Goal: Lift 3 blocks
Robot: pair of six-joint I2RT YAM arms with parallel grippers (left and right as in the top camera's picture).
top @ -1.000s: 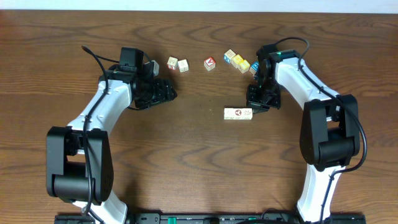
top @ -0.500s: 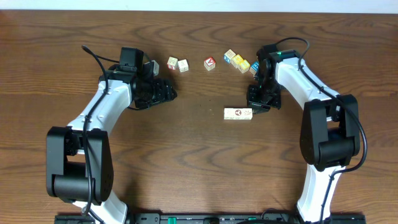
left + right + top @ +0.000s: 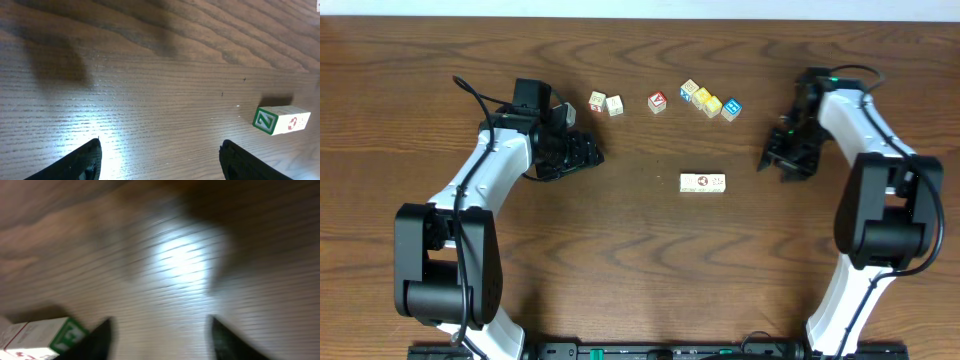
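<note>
My right gripper (image 3: pixel 770 162), fingers spread and empty, is nearer the blocks (image 3: pixel 703 183), a left-to-right row just to its left; my left gripper (image 3: pixel 592 152) is spread too.

The left arm (image 3: pixel 485 172) and right arm (image 3: pixel 868 122) wear glossy white shells between bulky black joint housings. A thin black cable (image 3: pixel 470 92) loops near each wrist; a small green light (image 3: pixel 834 78) marks the right arm. The jaws are black.

Right wrist view blurred, blocks (image 3: pixel 35 335) cropped at its corner (marks unreadable)
</note>
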